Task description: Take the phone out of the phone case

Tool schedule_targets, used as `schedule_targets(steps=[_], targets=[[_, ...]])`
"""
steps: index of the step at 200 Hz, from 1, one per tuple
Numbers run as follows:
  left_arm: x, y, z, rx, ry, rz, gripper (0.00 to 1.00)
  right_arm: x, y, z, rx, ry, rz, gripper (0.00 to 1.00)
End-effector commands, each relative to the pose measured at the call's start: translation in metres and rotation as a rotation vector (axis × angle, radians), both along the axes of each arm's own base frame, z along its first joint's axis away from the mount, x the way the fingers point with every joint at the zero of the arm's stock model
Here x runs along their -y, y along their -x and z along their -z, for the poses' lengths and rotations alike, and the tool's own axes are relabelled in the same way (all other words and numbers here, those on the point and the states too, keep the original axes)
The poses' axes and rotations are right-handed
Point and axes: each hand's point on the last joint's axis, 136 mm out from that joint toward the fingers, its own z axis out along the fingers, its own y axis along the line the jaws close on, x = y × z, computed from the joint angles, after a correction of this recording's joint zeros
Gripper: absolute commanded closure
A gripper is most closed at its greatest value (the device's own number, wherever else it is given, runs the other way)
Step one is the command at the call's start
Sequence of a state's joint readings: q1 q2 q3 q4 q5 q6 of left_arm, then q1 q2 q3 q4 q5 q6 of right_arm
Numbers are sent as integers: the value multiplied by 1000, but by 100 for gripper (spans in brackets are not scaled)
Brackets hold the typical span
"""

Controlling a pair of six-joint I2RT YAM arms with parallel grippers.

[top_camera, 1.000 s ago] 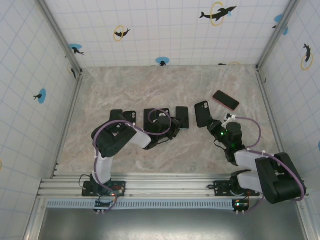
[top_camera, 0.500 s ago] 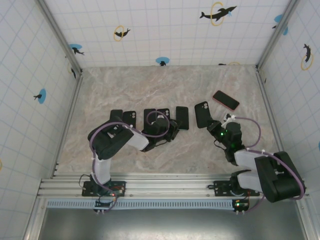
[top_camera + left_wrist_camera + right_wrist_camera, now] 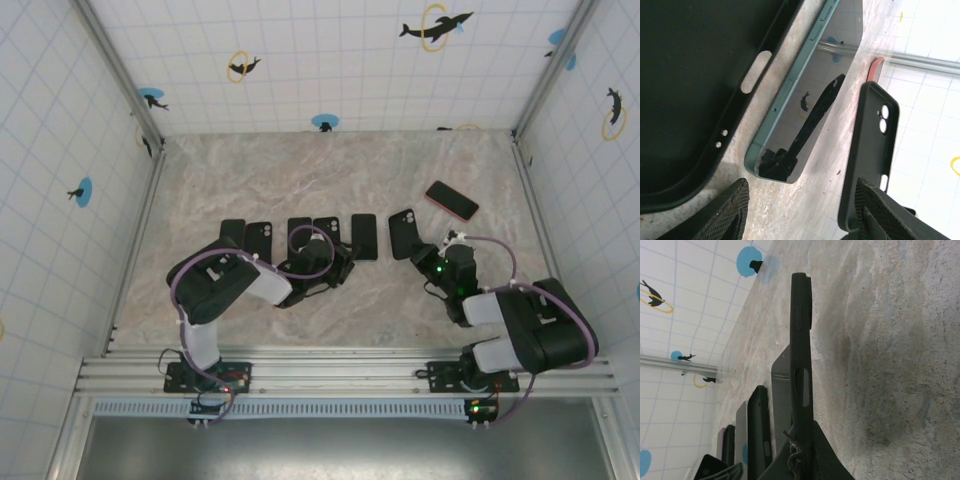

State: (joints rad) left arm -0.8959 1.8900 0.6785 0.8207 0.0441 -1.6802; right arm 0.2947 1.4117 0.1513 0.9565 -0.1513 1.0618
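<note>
1. Top view: a row of dark phones and cases lay across the marbled surface. The right claw was closed on the near end of the phone case, at the right end of that row. A red phone lay apart behind it. The left claw sat low at the middle of the row.
2. Left wrist view: the left claw was open, its ribbed fingers spread wide with nothing held between them. Just ahead lay a green-edged phone, glass up, beside an empty case lying hollow side up. Further right the phone case was tilted up off the surface, with 2 open holes showing in its cutout, so the phone was probably not inside it.
3. Right wrist view: the right claw gripped the phone case, which stood upright and edge-on to the camera. Whether a phone filled it could not be told from here.
4. Handling, as a judgement: the case looked matte and rubbery, so it should flex and grip well. The phone would be stiff, smooth, slippery and breakable at the glass. If a phone were inside, with 1 claw pinching the case, the other could peel a corner lip or press through the cutout. It could then take the phone by its long edges, low over the surface.
</note>
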Motion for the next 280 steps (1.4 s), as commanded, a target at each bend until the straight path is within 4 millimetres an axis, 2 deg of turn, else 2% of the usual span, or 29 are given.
schedule_targets(steps=[1, 55, 77, 115, 140, 161, 220, 280], targets=[[5, -2, -26, 47, 21, 16, 40, -6, -16, -18, 72, -16, 16, 100], [5, -3, -63, 136, 2, 44, 34, -19, -25, -6, 45, -14, -1, 100], [0, -5, -71, 159, -27, 44, 30, -25, -26, -3, 38, -21, -14, 100], [-10, -5, -74, 164, -32, 29, 28, -30, -27, 0, 31, -25, -30, 100], [-11, -7, -77, 172, -30, 32, 28, -33, -25, 2, 26, -14, -54, 91], [-9, -9, -78, 178, -25, 39, 28, -33, -25, 5, 16, 3, -63, 88], [-7, -8, -75, 173, -15, 53, 28, -33, -23, 11, 1, 105, -108, 62], [-3, -10, -78, 182, -9, 65, 28, -25, -18, 18, -14, 274, -144, 50]])
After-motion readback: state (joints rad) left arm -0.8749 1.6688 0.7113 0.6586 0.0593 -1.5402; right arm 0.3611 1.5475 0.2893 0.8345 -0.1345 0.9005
